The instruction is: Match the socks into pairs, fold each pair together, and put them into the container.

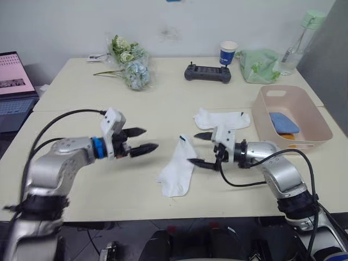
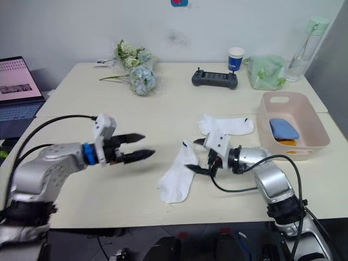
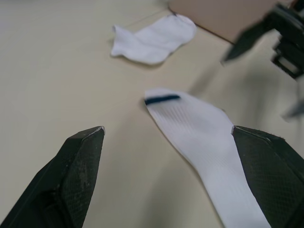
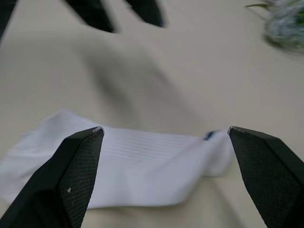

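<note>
Nearest me on the table lies one white sock, between my two claws. Beyond it sits the pink basket, holding a blue sock and an orange one. A second white sock rests beside the basket. My left claw and right claw both hover spread wide.

The pale table carries two white socks — one lying near the front edge, another just behind it. To the right rests the pink basket. Along the back: a flower bunch, black controller, paper cup, green bag and bottle.
</note>
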Action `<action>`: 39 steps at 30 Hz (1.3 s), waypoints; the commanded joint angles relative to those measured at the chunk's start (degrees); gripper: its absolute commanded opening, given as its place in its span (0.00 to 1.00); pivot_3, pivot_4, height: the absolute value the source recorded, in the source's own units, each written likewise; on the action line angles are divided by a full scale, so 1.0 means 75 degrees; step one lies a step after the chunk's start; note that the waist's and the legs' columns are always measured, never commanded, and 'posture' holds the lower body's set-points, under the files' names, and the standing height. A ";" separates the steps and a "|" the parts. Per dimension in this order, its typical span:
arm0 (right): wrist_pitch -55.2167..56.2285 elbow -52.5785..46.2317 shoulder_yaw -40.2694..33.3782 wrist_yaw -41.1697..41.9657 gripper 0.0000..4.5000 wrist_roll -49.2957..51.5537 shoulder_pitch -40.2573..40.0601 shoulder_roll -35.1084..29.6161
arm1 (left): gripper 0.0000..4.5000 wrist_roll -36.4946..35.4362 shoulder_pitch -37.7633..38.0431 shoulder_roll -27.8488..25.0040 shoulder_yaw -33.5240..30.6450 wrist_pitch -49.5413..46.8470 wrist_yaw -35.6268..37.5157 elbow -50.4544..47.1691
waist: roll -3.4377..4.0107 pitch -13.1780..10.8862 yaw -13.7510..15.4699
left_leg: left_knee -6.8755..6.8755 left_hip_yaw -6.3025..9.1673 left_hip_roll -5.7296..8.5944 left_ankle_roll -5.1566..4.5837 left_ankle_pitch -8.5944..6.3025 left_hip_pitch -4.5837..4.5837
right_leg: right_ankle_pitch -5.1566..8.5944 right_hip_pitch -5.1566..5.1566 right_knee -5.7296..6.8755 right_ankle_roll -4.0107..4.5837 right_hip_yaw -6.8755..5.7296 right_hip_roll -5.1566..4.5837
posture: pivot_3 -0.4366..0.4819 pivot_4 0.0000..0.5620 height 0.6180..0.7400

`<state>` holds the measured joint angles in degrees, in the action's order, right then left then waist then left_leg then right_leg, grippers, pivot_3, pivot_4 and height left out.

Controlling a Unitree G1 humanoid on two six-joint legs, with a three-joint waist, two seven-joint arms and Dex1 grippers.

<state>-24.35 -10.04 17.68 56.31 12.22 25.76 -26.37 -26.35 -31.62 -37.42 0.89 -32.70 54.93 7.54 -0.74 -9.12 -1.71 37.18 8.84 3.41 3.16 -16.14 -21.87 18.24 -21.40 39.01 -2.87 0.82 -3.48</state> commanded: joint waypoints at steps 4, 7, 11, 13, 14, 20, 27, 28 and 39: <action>0.0259 0.0157 0.1328 0.1312 1.00 -0.0273 0.0385 -0.0246 | 0.99 0.1688 -0.2363 0.1593 0.0974 0.2353 0.0125 0.4271 | -0.0006 -0.0003 -0.0048 | 0.0015 0.0001 0.0003 0.0001 0.0000 -0.0008 | 0.0000 -0.0004 0.0000 -0.0001 -0.0006 0.0000 | 0.48 0.27 1.00; 0.0592 0.0452 0.1668 0.1481 1.00 -0.0575 0.0523 -0.0232 | 0.99 0.1977 -0.2867 0.1995 0.1091 0.2759 0.0585 0.5508 | -0.0007 -0.0003 -0.0195 | 0.0017 -0.0001 0.0002 0.0001 0.0000 -0.0013 | 0.0000 -0.0012 0.0002 -0.0001 -0.0003 -0.0001 | 0.48 0.27 1.00; 0.1449 0.1130 0.1976 0.1333 0.96 -0.1185 0.0665 -0.0025 | 0.86 0.2500 -0.3061 0.2136 0.1413 0.3199 0.1314 0.6266 | -0.0007 -0.0003 -0.0291 | 0.0013 0.0001 0.0001 0.0001 0.0000 -0.0012 | 0.0000 -0.0025 0.0015 -0.0002 -0.0005 0.0006 | 0.48 0.27 1.00; 0.1810 0.1316 0.2066 0.1379 0.87 -0.1348 0.0670 0.0000 | 0.73 0.2616 -0.3050 0.2106 0.1458 0.3190 0.1673 0.6299 | -0.0008 -0.0004 -0.0296 | 0.0014 0.0005 -0.0004 0.0001 0.0001 -0.0015 | 0.0000 -0.0032 0.0020 -0.0001 -0.0004 0.0007 | 0.48 0.27 1.00; 0.1996 0.1387 0.2087 0.1353 0.80 -0.1456 0.0662 0.0015 | 0.66 0.2684 -0.3045 0.2085 0.1445 0.3197 0.1701 0.6325 | -0.0007 -0.0003 -0.0282 | 0.0015 0.0007 -0.0003 0.0001 0.0001 -0.0018 | 0.0000 -0.0033 0.0020 -0.0002 -0.0005 0.0007 | 0.48 0.27 1.00; 0.2564 0.1591 0.2040 0.1260 0.32 -0.1703 0.0491 0.0060 | 0.24 0.2649 -0.2873 0.2076 0.1049 0.3243 0.1555 0.6148 | -0.0008 -0.0003 -0.0256 | 0.0039 0.0018 0.0001 0.0002 0.0001 -0.0021 | 0.0000 -0.0027 0.0025 -0.0002 -0.0007 0.0004 | 0.48 0.27 1.00; 0.2615 0.1436 0.1176 0.1256 0.01 -0.1292 0.0283 -0.0365 | 0.00 0.2216 -0.1348 0.1594 0.0217 0.2204 0.0764 0.3756 | -0.0007 -0.0003 -0.0260 | 0.0051 0.0030 0.0002 0.0002 0.0001 -0.0021 | 0.0000 -0.0031 0.0036 -0.0002 0.0002 0.0004 | 0.48 0.27 1.00; 0.2583 0.1389 0.1017 0.1263 0.01 -0.1199 0.0277 -0.0443 | 0.00 0.2084 -0.0975 0.1510 0.0029 0.1895 0.0561 0.3154 | -0.0007 -0.0003 -0.0265 | 0.0051 0.0035 0.0003 0.0002 0.0001 -0.0020 | 0.0000 -0.0031 0.0038 -0.0002 0.0003 0.0004 | 0.48 0.27 1.00; 0.2619 0.2491 0.0319 0.1387 0.01 -0.1076 0.0903 -0.0599 | 0.00 0.1017 0.2931 0.2561 -0.1202 -0.0747 -0.2738 -0.3129 | -0.0007 -0.0003 -0.0069 | 0.0056 0.0047 0.0004 0.0001 -0.0001 -0.0019 | 0.0000 -0.0033 0.0056 -0.0001 0.0020 -0.0019 | 0.48 0.27 1.00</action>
<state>-5.30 9.23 21.40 65.81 3.07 32.25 -30.95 -17.22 -9.76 -18.81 -6.25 -37.47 37.96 -10.54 -0.79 -9.14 -2.22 37.62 9.20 3.45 3.17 -16.15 -22.02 18.24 -21.63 39.39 -2.87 0.96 -3.64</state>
